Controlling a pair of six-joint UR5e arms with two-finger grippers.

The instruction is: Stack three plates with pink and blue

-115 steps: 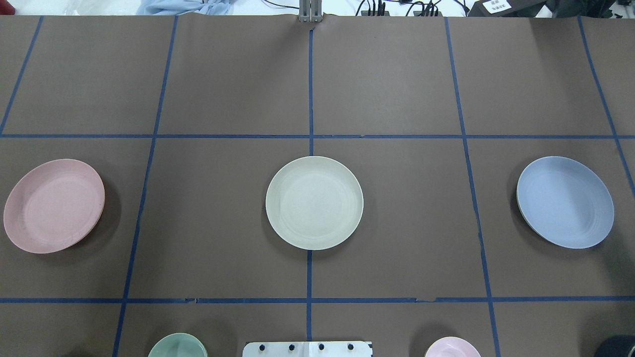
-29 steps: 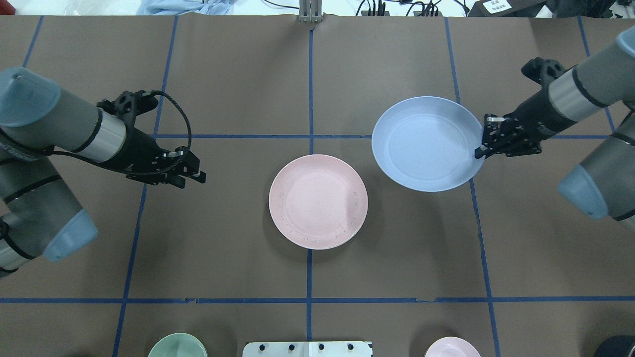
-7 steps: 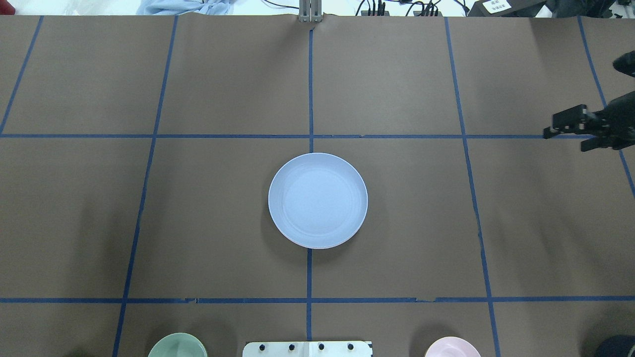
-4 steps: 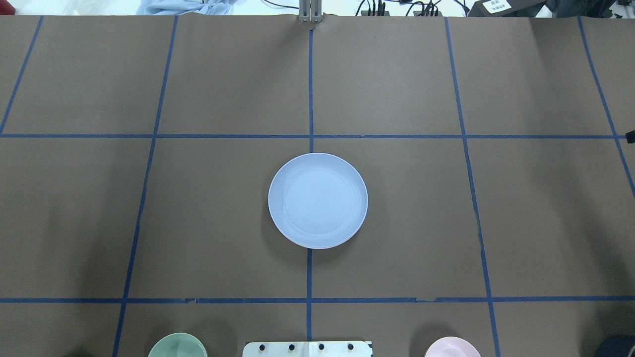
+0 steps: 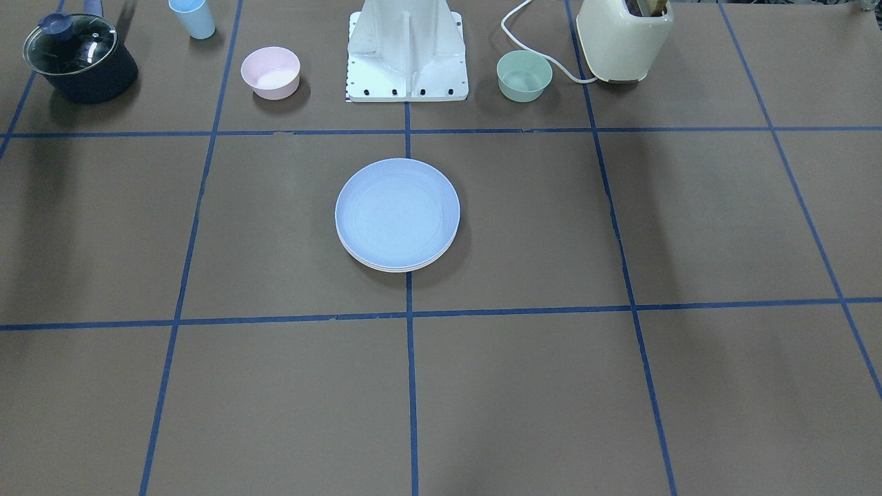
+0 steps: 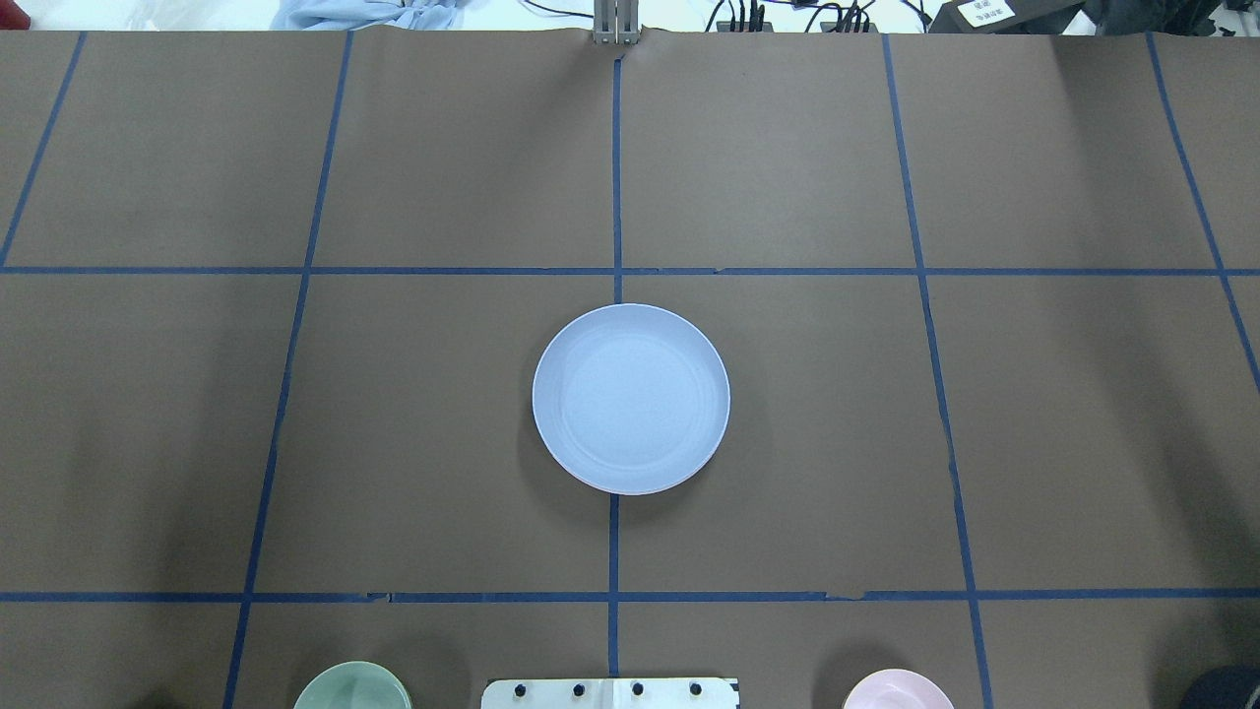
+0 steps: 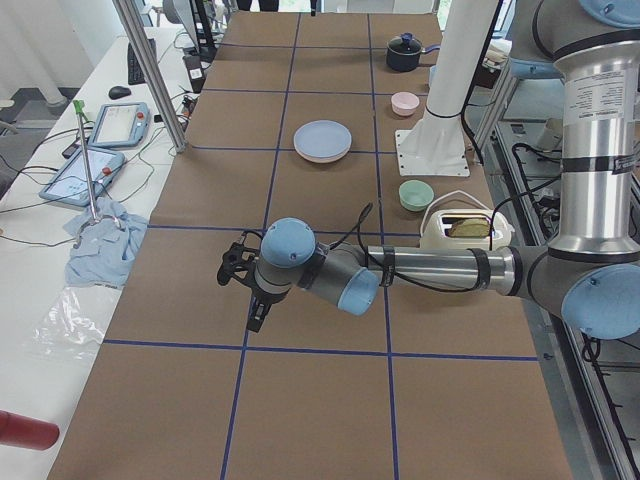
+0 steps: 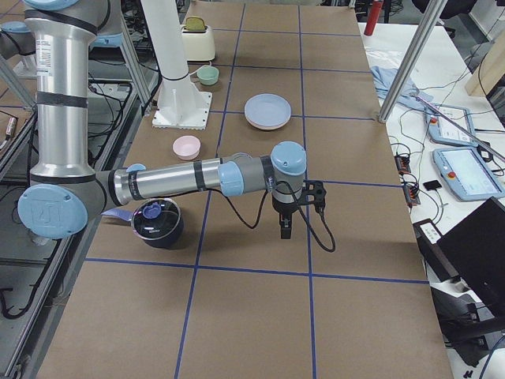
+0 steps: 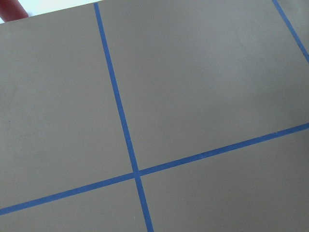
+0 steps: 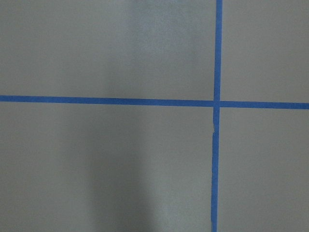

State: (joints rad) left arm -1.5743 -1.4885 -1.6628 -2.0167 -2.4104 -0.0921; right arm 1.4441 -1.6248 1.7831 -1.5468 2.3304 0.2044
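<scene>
Stacked at table centre, blue plate [image 6: 631,399] uppermost.

Nearest the robot base [image 5: 407,62]: mint-green bowl [image 5: 524,76] on one side, pink bowl [image 5: 270,72] on the other. Farther out, lies flat across the centre tape line, with paler rims [image 5: 386,267] of the plates underneath just showing below the blue. Slightly beyond, toward the table's two ends and well apart from the stack: left gripper [image 7: 254,316] and right gripper [image 8: 284,232], pointing down above bare paper, caught only side-on; fingers spread or pressed together, cannot tell.

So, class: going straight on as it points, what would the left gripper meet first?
Likely the bare table beside a blue tape crossing; the left gripper points down at it.
</scene>
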